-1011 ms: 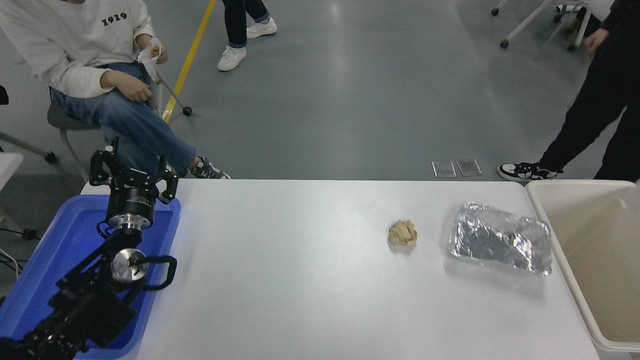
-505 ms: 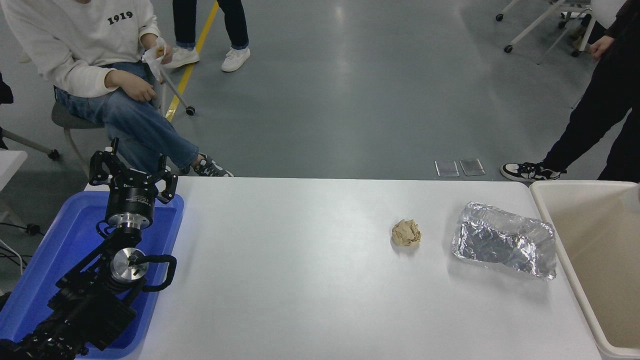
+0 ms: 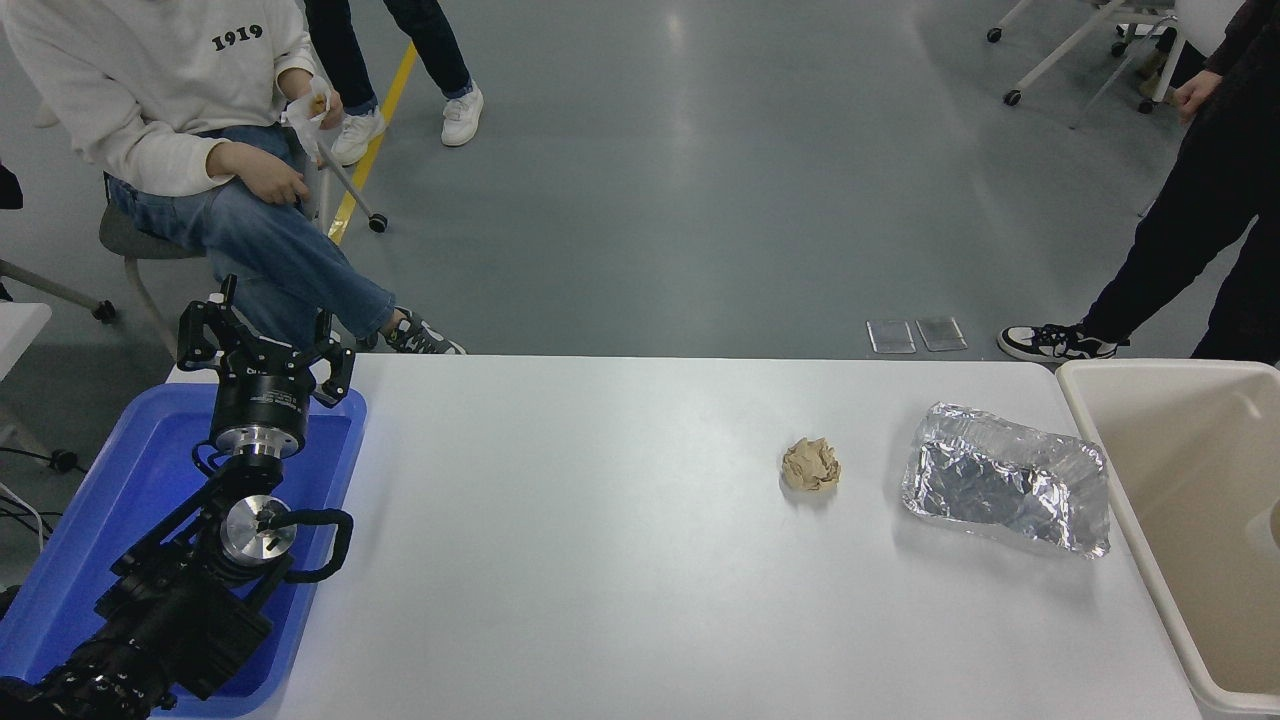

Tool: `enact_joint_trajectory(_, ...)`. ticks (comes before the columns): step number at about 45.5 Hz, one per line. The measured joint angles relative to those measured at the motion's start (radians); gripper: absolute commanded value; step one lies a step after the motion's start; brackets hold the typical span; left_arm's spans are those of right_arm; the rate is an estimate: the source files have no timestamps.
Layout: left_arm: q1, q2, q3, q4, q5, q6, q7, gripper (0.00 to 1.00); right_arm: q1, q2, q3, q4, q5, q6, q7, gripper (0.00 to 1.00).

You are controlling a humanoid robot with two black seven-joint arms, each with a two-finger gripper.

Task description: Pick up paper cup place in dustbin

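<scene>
Since the earlier frames, the standing person's legs (image 3: pixel 420 60) have stepped leftward across the floor, and a pale rounded shape (image 3: pixel 1270 525) now shows inside the dustbin (image 3: pixel 1160 366), cut by the picture's edge; we cannot tell for sure whether it is the paper cup, and we see no cup anywhere on the table (image 3: pixel 600 560). Just beside the dustbin's near wall lies the crinkled foil tray (image 3: pixel 1005 492), apart from it; farther from the dustbin, past the foil tray, sits the crumpled tan paper ball (image 3: pixel 811 465). Well apart from the dustbin, at the table's opposite end, we see the left gripper (image 3: pixel 267 345) over the blue tray (image 3: pixel 90 520), its fingers spread and holding nothing; the right arm is out of sight. Beyond the dustbin a person in black (image 3: pixel 1190 220) stands on the floor; a seated person (image 3: pixel 180 120) is far across from it.
</scene>
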Motion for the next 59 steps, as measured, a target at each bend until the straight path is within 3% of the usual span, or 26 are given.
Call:
enact_joint_trajectory(3, 0.000, 0.000, 0.000, 0.000, 0.000, 0.000, 0.000, 0.99, -0.003, 0.005, 0.005, 0.000, 0.000, -0.007, -0.001, 0.00)
enact_joint_trajectory(5, 0.000, 0.000, 0.000, 0.000, 0.000, 0.000, 0.000, 0.99, -0.005, 0.007, 0.009, 0.000, 0.000, -0.013, -0.002, 0.09)
enact_joint_trajectory(6, 0.000, 0.000, 0.000, 0.000, 0.000, 0.000, 0.000, 0.99, -0.005, 0.008, 0.011, -0.001, 0.000, -0.015, -0.003, 0.19)
enact_joint_trajectory(8, 0.000, 0.000, 0.000, 0.000, 0.000, 0.000, 0.000, 0.99, -0.007, 0.010, 0.015, -0.003, 0.000, -0.018, -0.003, 0.81)
enact_joint_trajectory(9, 0.000, 0.000, 0.000, 0.000, 0.000, 0.000, 0.000, 0.99, -0.008, 0.011, 0.018, -0.004, 0.000, -0.020, -0.003, 0.96)
enact_joint_trajectory(13, 0.000, 0.000, 0.000, 0.000, 0.000, 0.000, 0.000, 0.99, -0.011, 0.013, 0.033, -0.013, 0.002, -0.025, -0.004, 1.00)
enact_joint_trajectory(39, 0.000, 0.000, 0.000, 0.000, 0.000, 0.000, 0.000, 0.99, -0.017, 0.012, 0.194, -0.016, 0.062, -0.034, -0.003, 1.00)
enact_joint_trajectory(52, 0.000, 0.000, 0.000, 0.000, 0.000, 0.000, 0.000, 0.99, -0.010, -0.001, 0.474, 0.050, 0.237, -0.030, 0.000, 1.00)
enact_joint_trajectory(59, 0.000, 0.000, 0.000, 0.000, 0.000, 0.000, 0.000, 0.99, 0.002, -0.065, 0.579, 0.178, 0.329, -0.025, -0.001, 1.00)
